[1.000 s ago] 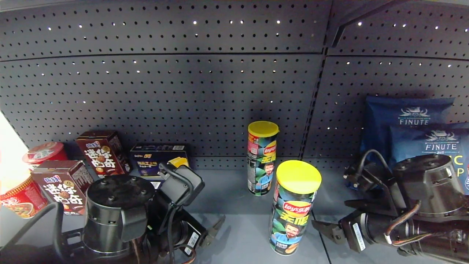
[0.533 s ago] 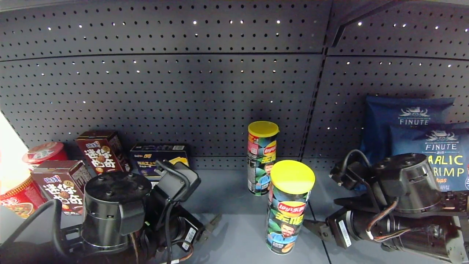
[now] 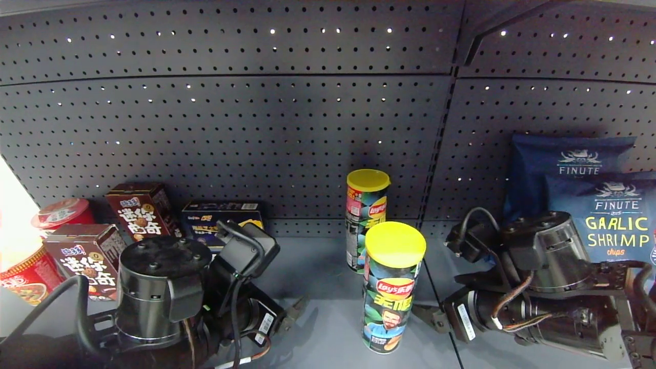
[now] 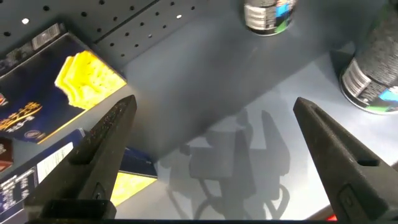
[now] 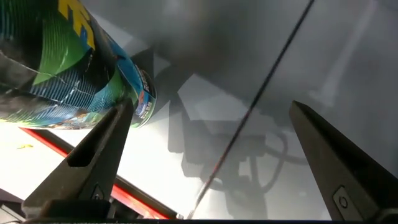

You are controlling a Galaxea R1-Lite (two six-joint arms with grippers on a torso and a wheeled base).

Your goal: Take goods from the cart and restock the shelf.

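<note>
Two chip cans with yellow lids stand upright on the grey shelf [image 3: 318,266]. The rear can [image 3: 366,218] is near the pegboard. The front can [image 3: 392,289] stands just ahead of it, and its lower side shows in the right wrist view [image 5: 68,68]. My right gripper [image 3: 426,315] is low on the shelf, right beside the front can's base, open [image 5: 211,109], with one finger [image 5: 99,162] against the can. My left gripper [image 3: 294,311] hovers open [image 4: 214,106] over bare shelf to the left of the cans, holding nothing.
A navy snack box [image 3: 223,220] [image 4: 62,93] lies behind the left gripper. Brown chocolate boxes [image 3: 141,212] and red noodle cups [image 3: 61,212] fill the far left. Blue chip bags [image 3: 610,220] lean at the right. The pegboard wall [image 3: 256,128] closes the back.
The front can has slid left along the shelf, closer in front of the rear can, with my right gripper moving left beside it. The left arm barely shifted.
</note>
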